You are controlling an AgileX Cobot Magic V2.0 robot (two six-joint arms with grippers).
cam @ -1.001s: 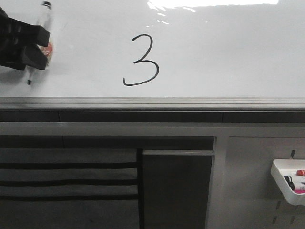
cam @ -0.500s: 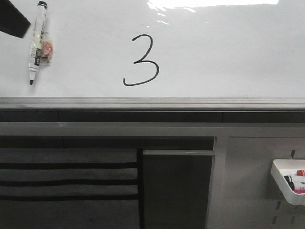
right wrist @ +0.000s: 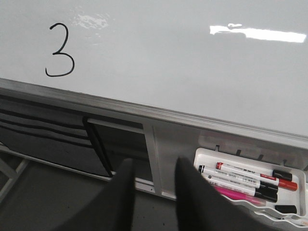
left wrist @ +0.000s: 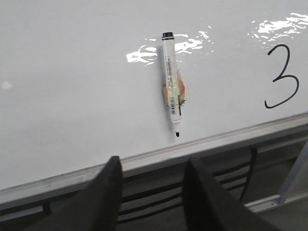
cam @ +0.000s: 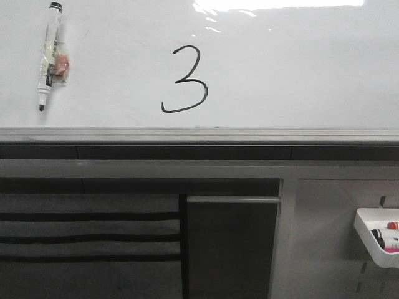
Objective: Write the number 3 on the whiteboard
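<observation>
A black hand-drawn number 3 (cam: 185,79) stands on the glossy whiteboard (cam: 299,68); it also shows in the left wrist view (left wrist: 282,77) and the right wrist view (right wrist: 60,50). A black marker pen (cam: 48,55) sticks upright on the board at the far left, tip down, uncapped, with an orange pad behind it (left wrist: 172,96). My left gripper (left wrist: 153,166) is open and empty, drawn back from the board. My right gripper (right wrist: 153,166) is open and empty, held back from the board. Neither gripper shows in the front view.
A white marker tray (cam: 377,237) hangs on the grey pegboard panel at the lower right and holds red, black and pink markers (right wrist: 250,180). A dark shelf unit with black bars (cam: 87,237) sits under the rail.
My left gripper let go of the marker pen, left it stuck on the board, and drew back out of the front view to the upper left.
</observation>
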